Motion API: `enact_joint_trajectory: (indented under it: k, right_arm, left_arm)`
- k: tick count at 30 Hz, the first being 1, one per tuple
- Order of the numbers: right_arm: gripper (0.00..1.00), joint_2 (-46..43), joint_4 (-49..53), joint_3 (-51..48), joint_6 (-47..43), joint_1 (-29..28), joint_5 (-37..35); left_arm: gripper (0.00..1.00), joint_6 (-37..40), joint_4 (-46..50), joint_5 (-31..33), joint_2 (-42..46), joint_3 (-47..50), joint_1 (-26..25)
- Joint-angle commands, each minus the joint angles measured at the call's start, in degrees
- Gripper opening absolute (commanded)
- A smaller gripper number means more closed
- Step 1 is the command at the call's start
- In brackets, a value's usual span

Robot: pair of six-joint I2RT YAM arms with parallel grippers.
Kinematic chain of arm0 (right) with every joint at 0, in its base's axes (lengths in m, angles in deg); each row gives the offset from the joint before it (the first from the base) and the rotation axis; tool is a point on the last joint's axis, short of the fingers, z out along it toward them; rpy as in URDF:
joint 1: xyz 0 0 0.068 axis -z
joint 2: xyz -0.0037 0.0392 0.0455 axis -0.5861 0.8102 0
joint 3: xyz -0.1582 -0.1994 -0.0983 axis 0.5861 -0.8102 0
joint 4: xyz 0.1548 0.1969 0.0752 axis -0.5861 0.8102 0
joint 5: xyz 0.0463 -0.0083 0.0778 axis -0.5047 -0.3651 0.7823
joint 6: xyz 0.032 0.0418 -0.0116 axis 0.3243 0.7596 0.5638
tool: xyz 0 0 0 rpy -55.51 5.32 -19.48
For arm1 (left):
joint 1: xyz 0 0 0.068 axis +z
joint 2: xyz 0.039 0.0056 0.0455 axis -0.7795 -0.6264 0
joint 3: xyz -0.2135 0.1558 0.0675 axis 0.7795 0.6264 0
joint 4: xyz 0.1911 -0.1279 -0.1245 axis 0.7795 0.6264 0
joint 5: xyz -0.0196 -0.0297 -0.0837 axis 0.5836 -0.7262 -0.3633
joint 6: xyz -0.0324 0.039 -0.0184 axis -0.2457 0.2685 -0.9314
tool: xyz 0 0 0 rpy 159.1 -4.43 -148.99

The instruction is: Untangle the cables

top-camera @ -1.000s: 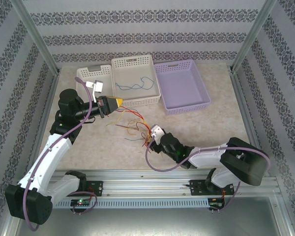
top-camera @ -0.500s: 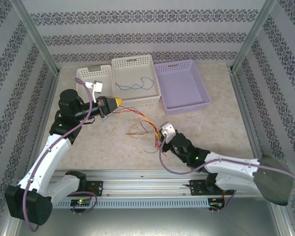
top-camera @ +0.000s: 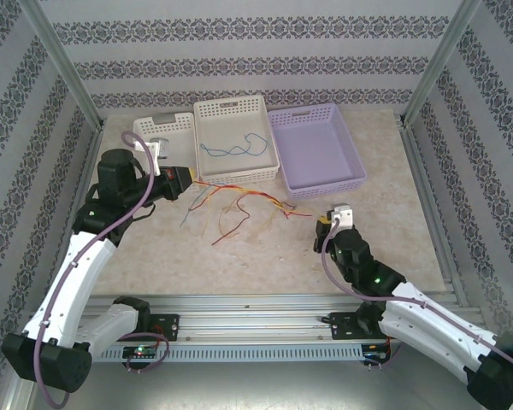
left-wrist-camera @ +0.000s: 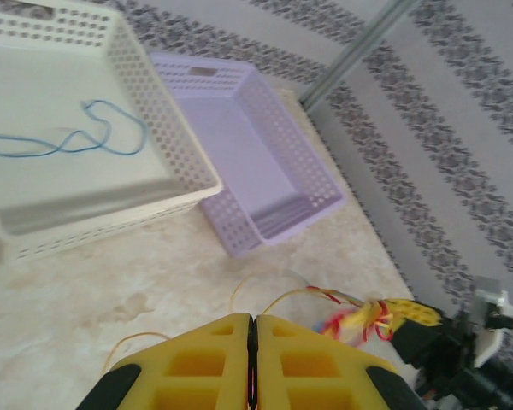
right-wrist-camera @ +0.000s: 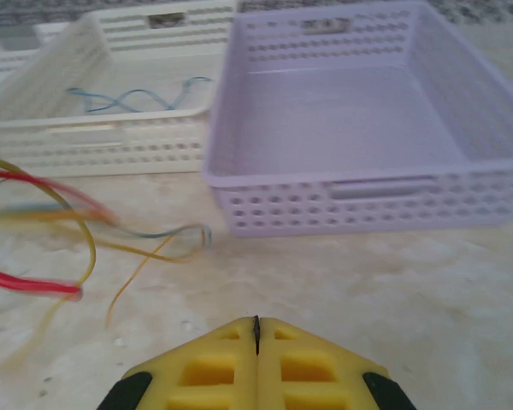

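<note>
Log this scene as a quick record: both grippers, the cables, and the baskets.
loose cables: red and yellow strands strung across the table
left gripper: shut, pinching one end
right gripper: shut by the other end; grip unclear
blue cable: alone in white basket
purple basket: empty

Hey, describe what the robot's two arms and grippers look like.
The left arm and right arm have white shells, black joints and a thick purple cable running along each. The left gripper and right gripper have yellow wedge-shaped fingers with square pockets.
</note>
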State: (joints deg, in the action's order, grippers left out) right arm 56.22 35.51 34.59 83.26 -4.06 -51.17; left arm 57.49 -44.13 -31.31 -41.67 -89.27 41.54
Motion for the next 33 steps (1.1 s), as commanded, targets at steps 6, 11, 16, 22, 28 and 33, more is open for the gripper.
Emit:
enact_joint_trajectory:
  k: [6, 11, 16, 22, 28, 33]
  right_arm:
    - [0.0, -7.71, 13.35, -0.7, 10.5, 6.36, -9.99]
    - [0.0, -12.45, 3.45, -4.74, 5.26, 8.41, 6.88]
    - [0.33, -7.32, -8.34, -5.94, 7.15, 6.76, 26.49]
    - [0.57, 4.7, -17.31, -1.62, 3.23, -2.85, 31.02]
    - [0.6, 16.31, -25.59, 5.11, 7.85, -6.7, 40.15]
    - [0.64, 19.98, -29.84, 7.54, 8.96, -15.34, 37.33]
  left_arm:
    - [0.0, 5.05, 17.84, 15.12, 3.84, -3.91, 0.71]
    - [0.0, 2.58, 18.22, 9.76, 5.96, -2.68, 0.68]
    - [0.0, -5.3, 8.41, -2.73, 7.01, 2.39, 0.45]
    - [0.0, -13.41, -7.94, -10.19, 7.95, 9.43, -2.23]
    - [0.0, -16.73, -11.97, -3.7, 7.18, 11.73, -5.64]
    - [0.0, -21.81, -15.62, 1.88, 7.4, 13.97, -7.08]
